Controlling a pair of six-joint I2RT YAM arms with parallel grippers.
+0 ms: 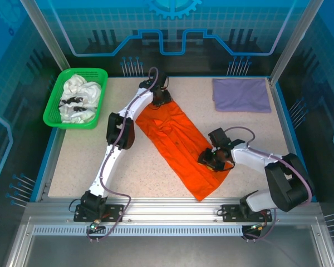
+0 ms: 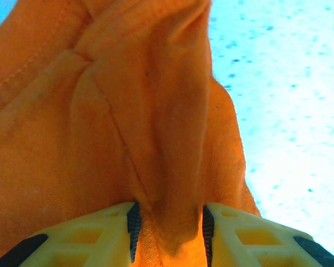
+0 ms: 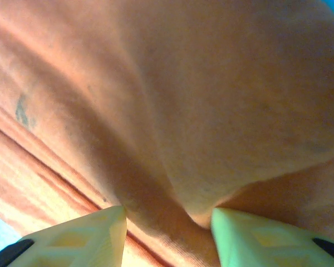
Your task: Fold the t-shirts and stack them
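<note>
Because cloth is soft, light and floppy, we think the t-shirts will sag and slide, so we should hold them by the edges and corners. On the left, the white t-shirts [image 1: 78, 97] lie bunched up in the green basket [image 1: 70, 125]. Next, our left gripper [image 1: 160, 99] pinches a fold at the far end of the orange t-shirt [image 1: 178, 139], with its jaws closed on the cloth. That shirt lies long and slanted across the middle of the table [image 1: 150, 178]. Our right gripper [image 1: 210, 160] is at a bunch close to the near end, and its jaws are part open around the cloth. Far to the right, the purple t-shirt [image 1: 241, 94] lies folded flat.
</note>
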